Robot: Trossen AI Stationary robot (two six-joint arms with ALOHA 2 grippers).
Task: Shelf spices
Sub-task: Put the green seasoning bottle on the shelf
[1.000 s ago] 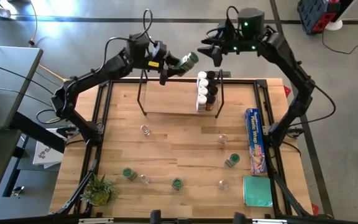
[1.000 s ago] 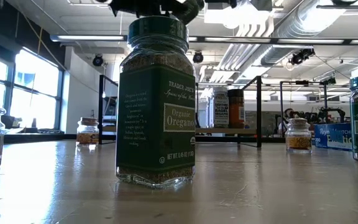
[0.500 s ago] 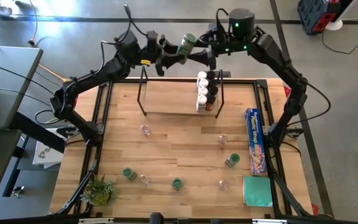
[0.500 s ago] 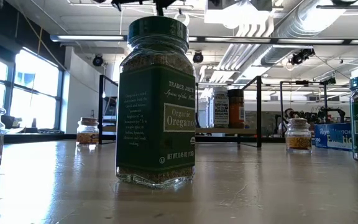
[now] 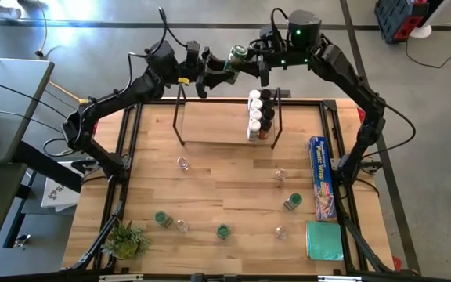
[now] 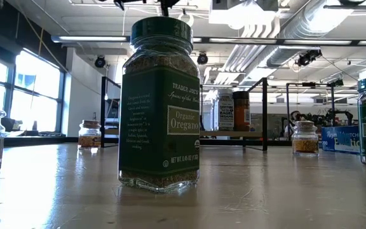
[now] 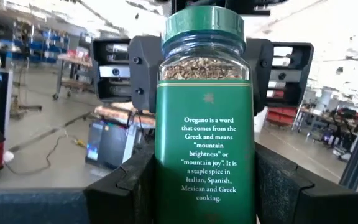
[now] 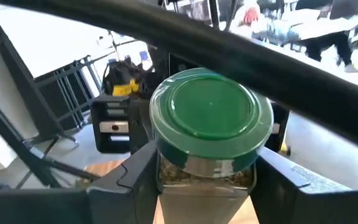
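Observation:
My left gripper is shut on a green-labelled oregano jar and holds it high over the table's far edge, nearly upright, with the green lid up. My right gripper meets the jar at its lid end and is shut on it too. The shelf stands at the far middle of the table, with several jars in rows at its right end. Several more spice jars stand upright on the table's near half. My left gripper pinches the jar's labelled body near its base between its two fingers. The fingers lie across the jar. The jar is lifted clear of everything. My right gripper comes at the jar from the table's right. Its two fingers stand on either side of the glass shoulder just under the green lid, and their inner faces meet the glass. The lid faces up.
A long blue plastic-wrap box and a green pad lie along the right edge. A spiky green plant sits at the near left corner. An oregano jar stands close before the low camera. There is bare wood between shelf and loose jars.
My left gripper has carried the jar up and toward the far edge and tipped its lid upward. My right gripper has moved left onto the jar's lid end. In the last half second both have moved slowly.

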